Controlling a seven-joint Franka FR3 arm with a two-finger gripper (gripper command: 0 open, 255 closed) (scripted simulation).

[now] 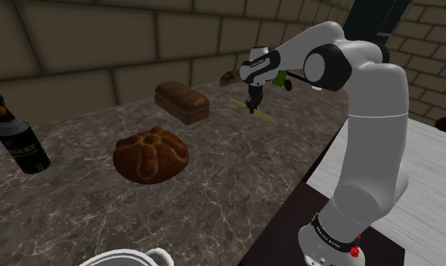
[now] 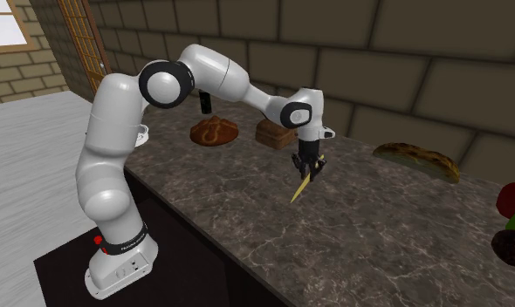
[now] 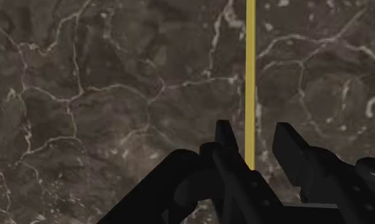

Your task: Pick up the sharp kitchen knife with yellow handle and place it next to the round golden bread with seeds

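The open gripper (image 2: pixel 310 166) is over the thin yellow knife (image 2: pixel 299 187), which lies on the marble counter (image 2: pixel 378 227). The grasp is still being lined up. After gripping the knife, the hand must travel to the round bread (image 1: pixel 150 155), well away from it, then lower and release.

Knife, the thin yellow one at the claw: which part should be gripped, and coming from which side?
Likely across its narrow width near mid-length, coming down from above. The knife is a long, slim yellow strip on the counter, too flat to pinch from the side. In the wrist view it runs straight out from the claw, so the claw sits crosswise to it.
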